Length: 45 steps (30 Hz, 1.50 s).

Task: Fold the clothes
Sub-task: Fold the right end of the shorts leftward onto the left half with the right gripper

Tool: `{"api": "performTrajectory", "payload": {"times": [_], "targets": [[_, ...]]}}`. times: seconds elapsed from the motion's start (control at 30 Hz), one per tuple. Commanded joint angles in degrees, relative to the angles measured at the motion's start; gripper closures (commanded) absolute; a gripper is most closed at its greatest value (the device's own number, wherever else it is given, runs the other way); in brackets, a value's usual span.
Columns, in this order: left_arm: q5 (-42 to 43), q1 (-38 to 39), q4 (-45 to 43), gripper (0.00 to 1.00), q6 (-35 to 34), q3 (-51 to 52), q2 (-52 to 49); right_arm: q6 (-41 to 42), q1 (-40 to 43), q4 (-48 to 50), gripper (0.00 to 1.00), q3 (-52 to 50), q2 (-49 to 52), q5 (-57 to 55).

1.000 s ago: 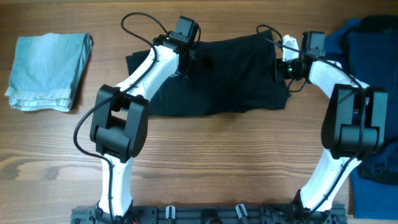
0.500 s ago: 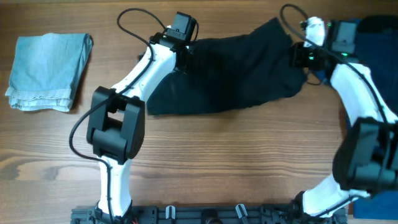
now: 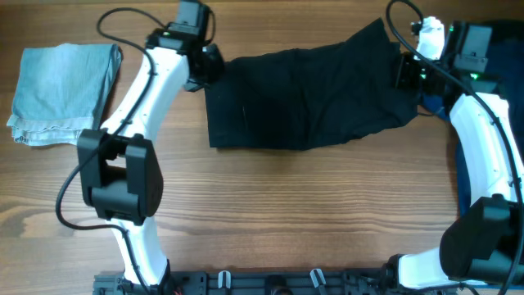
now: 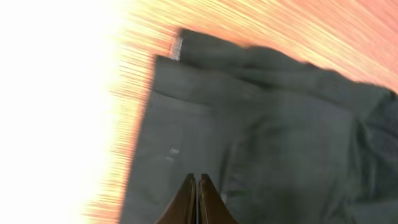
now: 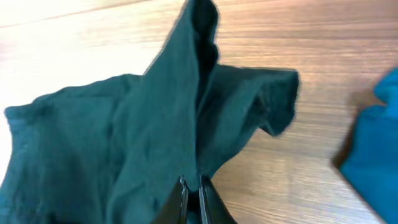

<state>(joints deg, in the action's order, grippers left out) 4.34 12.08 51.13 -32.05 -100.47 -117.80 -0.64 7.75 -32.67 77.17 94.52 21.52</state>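
The black shorts (image 3: 303, 98) lie spread across the far middle of the wooden table, their right end lifted. My left gripper (image 3: 211, 70) is at their upper left corner. In the left wrist view its jaws (image 4: 198, 180) are shut, pressed together over the dark fabric (image 4: 280, 137), and are empty. A whitish tag shows at the far corner. My right gripper (image 3: 407, 72) holds the right edge. In the right wrist view its jaws (image 5: 193, 182) are shut on a raised fold of the shorts (image 5: 124, 137).
A pale blue folded cloth (image 3: 64, 92) lies at the far left. A deep blue garment heap (image 3: 499, 37) sits along the right edge and also shows in the right wrist view (image 5: 379, 137). Bare wood (image 3: 286, 213) runs along the front.
My left gripper has moved left and my right gripper right and away. The shorts have been drawn along by my right gripper alone, shifted right, with the left edge now straight.
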Motion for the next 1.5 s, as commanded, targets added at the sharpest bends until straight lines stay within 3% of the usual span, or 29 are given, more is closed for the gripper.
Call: {"api": "performTrajectory", "payload": {"times": [0.0,0.1,0.3,0.57,0.8,1.0,1.23,1.33,1.37,1.4,1.47], "targets": [[0.09,-3.19,1.79,0.96,0.33,-0.96,1.99,3.34,-4.92,-1.33,0.96,3.69,-1.42,-5.73],[0.09,-4.98,2.95,0.96,2.8,-0.96,2.14,10.64,-11.65,-2.67,0.96,3.82,-1.4,-12.66],[0.04,-7.34,4.22,0.95,5.11,-0.96,2.54,20.57,-20.72,0.31,0.96,3.85,-1.31,-12.59],[0.02,-11.63,8.0,0.94,6.38,-0.96,2.54,27.76,-30.6,5.57,0.96,3.85,0.68,-12.35],[-1.44,-11.93,10.47,0.93,6.36,-0.96,2.54,31.43,-38.29,13.18,0.96,3.85,8.24,-12.35],[-1.44,-11.93,11.69,0.93,6.36,-0.72,2.51,38.36,-43.01,23.91,0.96,3.85,14.8,-10.56],[-1.44,-11.93,12.5,0.93,6.36,-0.72,2.51,38.84,-45.11,26.73,0.96,3.85,17.16,-10.54],[-1.42,-11.93,12.59,0.93,6.36,-0.74,2.51,39.82,-45.68,32.89,0.74,3.85,17.14,-1.51],[-1.44,-11.93,12.59,0.93,6.36,-0.74,2.51,39.71,-45.68,34.58,0.62,3.85,17.14,1.11],[-1.44,-11.93,12.59,0.93,6.36,-0.74,2.51,39.5,-45.68,36.06,0.43,3.85,17.14,3.82],[-1.42,-11.93,12.57,0.92,6.36,-0.74,2.51,35.91,-45.4,38.32,0.28,3.85,16.68,7.72]]}}
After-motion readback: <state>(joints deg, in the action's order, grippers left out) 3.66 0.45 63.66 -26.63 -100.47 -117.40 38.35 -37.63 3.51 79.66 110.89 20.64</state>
